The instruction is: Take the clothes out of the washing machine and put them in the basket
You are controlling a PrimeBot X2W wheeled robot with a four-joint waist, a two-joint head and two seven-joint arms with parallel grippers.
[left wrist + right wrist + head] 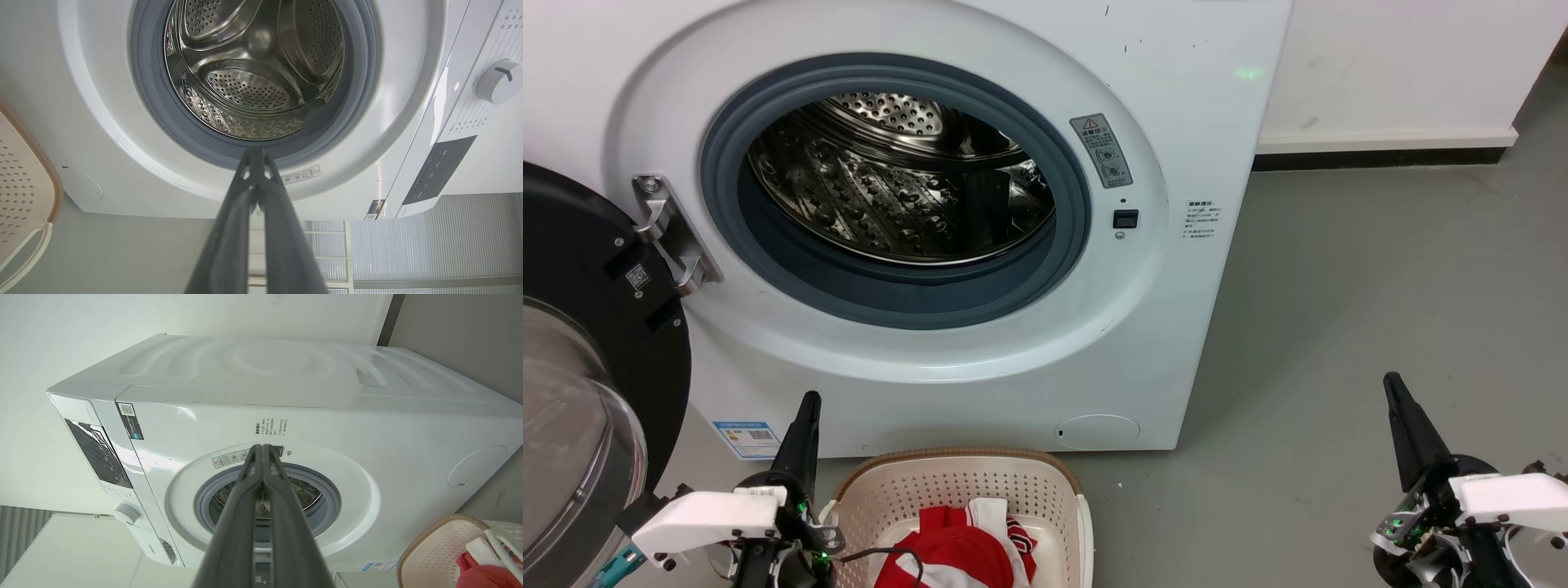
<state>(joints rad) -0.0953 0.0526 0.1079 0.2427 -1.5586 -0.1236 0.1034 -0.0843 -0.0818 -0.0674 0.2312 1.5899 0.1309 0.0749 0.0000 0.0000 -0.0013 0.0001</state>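
Red-and-white garment (960, 551) sits in the cream basket (1029, 490), near side, just in front of the washing machine (1201, 122). Porthole's open, perforated steel drum (898, 196) in plain sight, black-framed door (572, 327) swung out at left. L gripper (809, 402) hangs just left of the basket, fingers pressed together, nothing in them. R gripper (1391, 382) is well off to the right over grey floor (1339, 310), also closed tight w/ no load.

- The washing machine (907, 343) is viewed near, from above, by the head camera.
- Both wrist views are taken low, rolled sideways — its drum (253, 81) is shared by all.
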